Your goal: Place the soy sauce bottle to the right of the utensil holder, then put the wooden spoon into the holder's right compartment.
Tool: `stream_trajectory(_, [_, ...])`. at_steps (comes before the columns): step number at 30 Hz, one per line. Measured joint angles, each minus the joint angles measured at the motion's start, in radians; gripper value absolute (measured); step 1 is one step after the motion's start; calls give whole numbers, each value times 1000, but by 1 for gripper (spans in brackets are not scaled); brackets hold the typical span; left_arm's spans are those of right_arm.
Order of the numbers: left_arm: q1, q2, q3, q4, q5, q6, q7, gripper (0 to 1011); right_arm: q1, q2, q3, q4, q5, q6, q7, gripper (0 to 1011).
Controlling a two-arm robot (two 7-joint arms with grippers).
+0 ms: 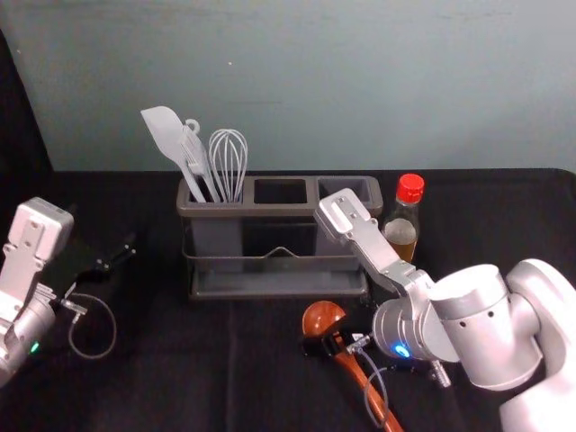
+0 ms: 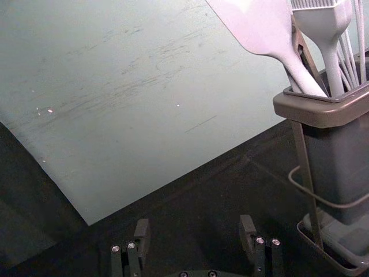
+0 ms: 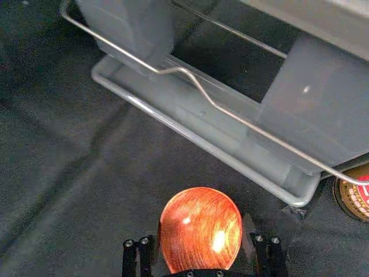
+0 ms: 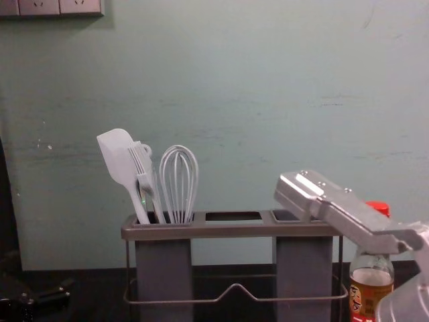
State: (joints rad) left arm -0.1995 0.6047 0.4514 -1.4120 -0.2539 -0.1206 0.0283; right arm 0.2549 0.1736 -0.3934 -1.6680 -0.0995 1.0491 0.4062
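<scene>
The right gripper (image 1: 337, 344) is low over the wooden spoon (image 1: 322, 317), which lies in front of the utensil holder (image 1: 279, 290), its handle running toward the near right. In the right wrist view, the right gripper (image 3: 200, 245) has closed, its fingers against either side of the spoon's bowl (image 3: 200, 228). The soy sauce bottle (image 1: 402, 227), red-capped, stands upright just right of the holder; in the chest view the right arm partly covers the bottle (image 4: 371, 285). Left of the holder, the left gripper (image 1: 117, 256) stays idle; in the left wrist view the left gripper (image 2: 194, 236) is open and holds nothing.
A white spatula (image 1: 166, 135), a fork-like tool and a whisk (image 1: 228, 162) stand in the holder's left compartment. The wall (image 1: 360, 90) rises behind the black-covered table (image 1: 180, 360). The right forearm reaches in from the right, in front of the bottle.
</scene>
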Motion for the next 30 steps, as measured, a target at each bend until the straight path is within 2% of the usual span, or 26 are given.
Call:
stream_trajectory(9, [0, 0, 0, 0, 0, 0, 0, 1011, -63, 41, 0, -110, -11, -32, 31, 839])
stream_trajectory(14, [0, 0, 0, 0, 0, 0, 0, 1011, -120, 89, 19, -190, 3, -99, 83, 839])
stream_trajectory(22, [0, 0, 0, 0, 0, 0, 0, 1012, -221, 156, 70, -297, 50, -268, 120, 839])
stream_trajectory(24, [0, 0, 0, 0, 0, 0, 0, 1011, -252, 170, 89, -321, 69, -325, 121, 838])
stream_trajectory(25, [0, 0, 0, 0, 0, 0, 0, 1011, -276, 178, 105, -338, 81, -370, 120, 838])
stream_trajectory(28, [0, 0, 0, 0, 0, 0, 0, 1012, -306, 184, 125, -355, 94, -438, 109, 839])
stream_trajectory(29, [0, 0, 0, 0, 0, 0, 0, 1012, -329, 186, 141, -365, 104, -492, 98, 838])
stream_trajectory(30, [0, 0, 0, 0, 0, 0, 0, 1011, -339, 187, 148, -369, 109, -519, 92, 838])
